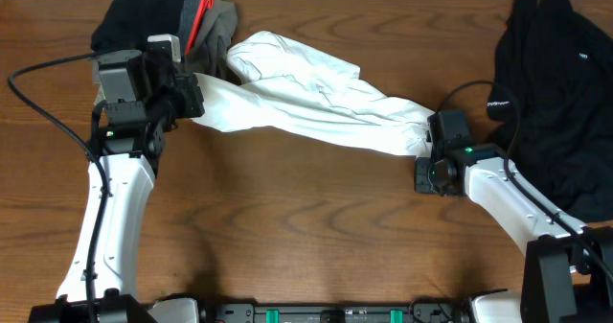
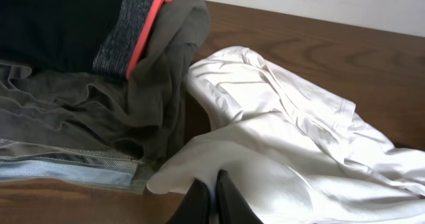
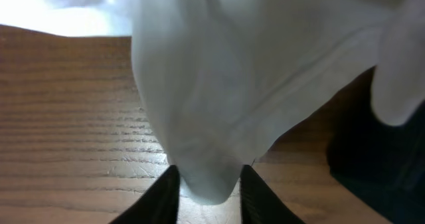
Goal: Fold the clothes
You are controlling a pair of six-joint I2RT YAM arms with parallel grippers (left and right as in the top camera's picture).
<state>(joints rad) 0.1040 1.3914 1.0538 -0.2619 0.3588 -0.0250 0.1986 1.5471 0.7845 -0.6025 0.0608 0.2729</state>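
— Jaws first: how did they stand?
— Those of the left gripper (image 2: 211, 179) were pressed together on a thin fold of the T-shirt (image 1: 306, 103). Those of the right gripper (image 3: 210, 169) sat slightly apart, still closing on a thick bunch of its other end.
— And the shirt?
— It was drawn into a long rope across the table (image 1: 287, 227), its long axis running from near the far left corner down towards the right edge. The cloth was white, soft and smooth, creased along its length, with a stitched hem showing.
— Farther back?
— At the far left corner, touching the shirt, lay a rumpled olive garment (image 2: 153, 84) on pale denim (image 2: 66, 171), with a speckled grey knit (image 2: 126, 31) edged in orange-red. A limp black garment (image 1: 556, 83) lay heaped along the far right edge.
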